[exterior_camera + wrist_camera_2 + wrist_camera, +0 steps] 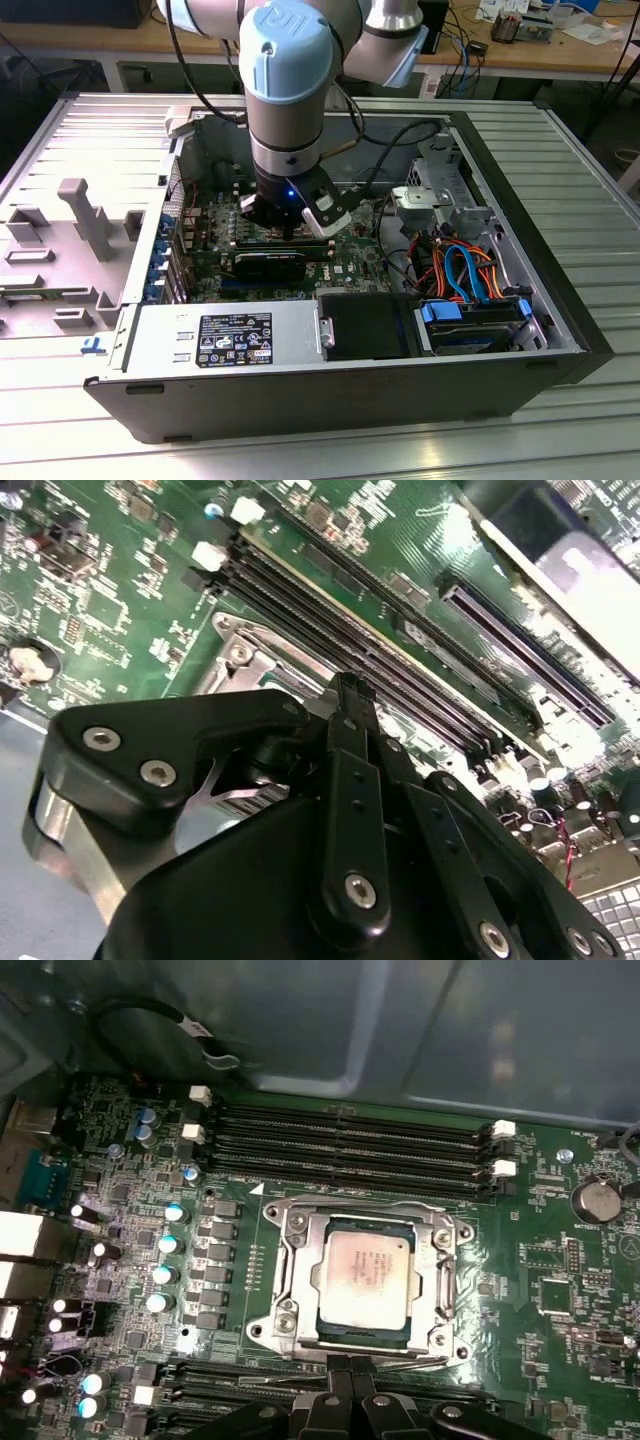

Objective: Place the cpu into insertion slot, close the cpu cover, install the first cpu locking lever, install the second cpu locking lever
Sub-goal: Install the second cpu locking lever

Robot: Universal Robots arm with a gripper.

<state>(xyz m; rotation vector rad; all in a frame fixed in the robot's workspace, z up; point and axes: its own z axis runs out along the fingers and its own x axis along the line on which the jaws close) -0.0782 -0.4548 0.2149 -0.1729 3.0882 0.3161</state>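
In the first wrist view the cpu (365, 1270), a dull silver square, lies flat in the insertion slot (262, 1332) on the green board. The cpu cover (298, 1260), a silver frame, lies down around the chip. A thin metal lever rod (405, 1363) runs along the socket edge closest to my fingertips. My gripper (350, 1368) is shut, its black fingertips together just at that edge, with nothing seen between them. In the second wrist view the gripper (347, 687) hovers by a corner of the socket frame (238, 652). In the exterior view the gripper (290, 230) reaches down into the open computer case.
Long black memory slots (350, 1145) run along both sides of the socket. A black expansion card (270, 265), a grey power supply (225, 340), drive bays with blue and orange cables (465, 275) and the case walls (520, 290) crowd the arm.
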